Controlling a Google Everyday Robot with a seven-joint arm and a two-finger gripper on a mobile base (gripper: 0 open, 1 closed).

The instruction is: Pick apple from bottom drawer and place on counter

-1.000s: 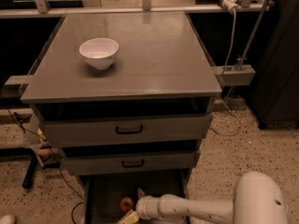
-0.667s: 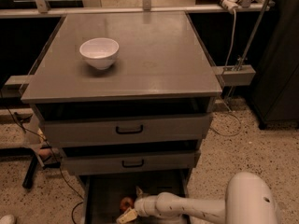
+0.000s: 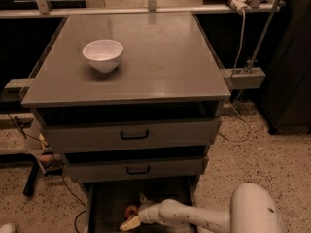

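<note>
The bottom drawer (image 3: 109, 200) is pulled out at the foot of the grey cabinet, its inside dark. The small red-orange apple (image 3: 129, 211) lies in it near the middle. My gripper (image 3: 135, 212) reaches into the drawer from the right on a white arm (image 3: 194, 216). One finger (image 3: 142, 198) points up behind the apple and the other finger (image 3: 129, 223) lies in front of it, so the apple sits between them. The counter (image 3: 160, 57) is the flat grey top above.
A white bowl (image 3: 102, 55) stands on the counter's left part. Two upper drawers with black handles (image 3: 134, 135) are slightly open above the bottom one. Cables (image 3: 29, 135) hang at the cabinet's left. A dark cabinet (image 3: 291, 57) stands at the right.
My arm has slid a little to the left, further into the bottom drawer, bringing the gripper around the apple. The bowl and drawers have not moved.
</note>
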